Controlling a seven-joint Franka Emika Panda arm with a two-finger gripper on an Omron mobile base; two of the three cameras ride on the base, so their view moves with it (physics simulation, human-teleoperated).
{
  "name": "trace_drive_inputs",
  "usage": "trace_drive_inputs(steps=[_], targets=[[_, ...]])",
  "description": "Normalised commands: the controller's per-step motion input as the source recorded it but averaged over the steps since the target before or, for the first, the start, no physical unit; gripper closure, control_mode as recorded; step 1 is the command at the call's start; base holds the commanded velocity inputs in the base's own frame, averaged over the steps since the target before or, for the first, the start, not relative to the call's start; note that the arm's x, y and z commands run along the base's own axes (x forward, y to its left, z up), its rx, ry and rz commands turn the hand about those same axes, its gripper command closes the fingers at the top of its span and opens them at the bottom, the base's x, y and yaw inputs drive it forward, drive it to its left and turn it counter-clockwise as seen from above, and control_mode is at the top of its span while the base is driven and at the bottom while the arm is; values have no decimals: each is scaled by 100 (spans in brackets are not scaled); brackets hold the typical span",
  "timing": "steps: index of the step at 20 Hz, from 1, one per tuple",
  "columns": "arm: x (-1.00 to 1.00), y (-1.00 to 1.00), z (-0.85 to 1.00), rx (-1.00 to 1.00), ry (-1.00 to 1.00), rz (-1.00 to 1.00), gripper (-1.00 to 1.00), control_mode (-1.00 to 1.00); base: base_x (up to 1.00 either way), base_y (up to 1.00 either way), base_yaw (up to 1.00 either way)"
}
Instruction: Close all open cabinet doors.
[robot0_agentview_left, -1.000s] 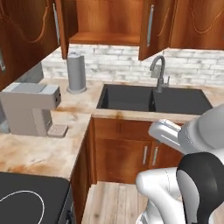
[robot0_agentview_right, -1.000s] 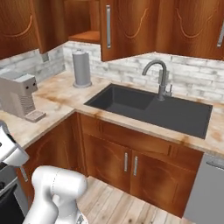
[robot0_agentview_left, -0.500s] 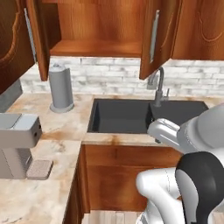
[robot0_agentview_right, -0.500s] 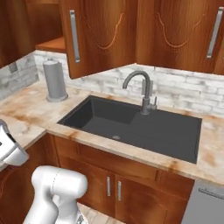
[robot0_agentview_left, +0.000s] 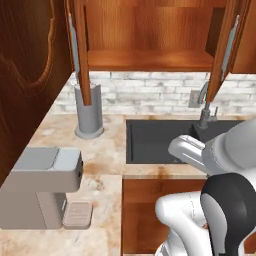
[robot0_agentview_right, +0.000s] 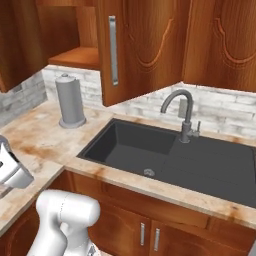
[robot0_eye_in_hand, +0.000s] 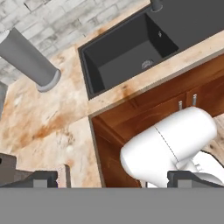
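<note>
Since a second ago the whole picture has slid sideways and drawn nearer in both base views, so the base has driven rather than the things: the coffee machine (robot0_agentview_left: 44, 187) now sits low and large at the left of the left base view, and the open upper cabinet (robot0_agentview_left: 150, 35) stands almost straight ahead; the counter (robot0_agentview_right: 42, 135) is mottled beige and rust stone, turning a corner at the left, backed by a pale grey brick wall (robot0_agentview_left: 150, 95); two cabinet doors stand open, the left door (robot0_agentview_left: 79, 50) seen nearly edge-on with its silver bar handle, the right door (robot0_agentview_right: 142, 47) swung out over the sink so that its arched face and handle show in the right base view; between them the cabinet has one bare wooden shelf (robot0_agentview_left: 147, 61) with nothing visible on it; a grey paper towel roll (robot0_agentview_right: 70, 101) stands upright on the counter beneath the left door, just left of the sink; the dark sink (robot0_agentview_right: 150, 150) is set into the counter, its basin bare but for the drain, with a curved grey tap (robot0_agentview_right: 182, 112) behind it; lower doors (robot0_agentview_right: 150, 235) below the sink are shut; in the hand view the gripper (robot0_eye_in_hand: 111, 179) looks down over the counter edge, its jaws spread wide with nothing between them.
</note>
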Motion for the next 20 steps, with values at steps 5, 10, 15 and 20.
trace_drive_inputs(steps=[5, 10, 15, 20], targets=[[0, 0, 0, 0, 0, 0, -100, 100, 25, 59, -9], [0, 0, 0, 0, 0, 0, -100, 100, 53, 33, -7], [0, 0, 0, 0, 0, 0, -100, 100, 64, 9, -7], [0, 0, 0, 0, 0, 0, -100, 100, 59, 22, -6]])
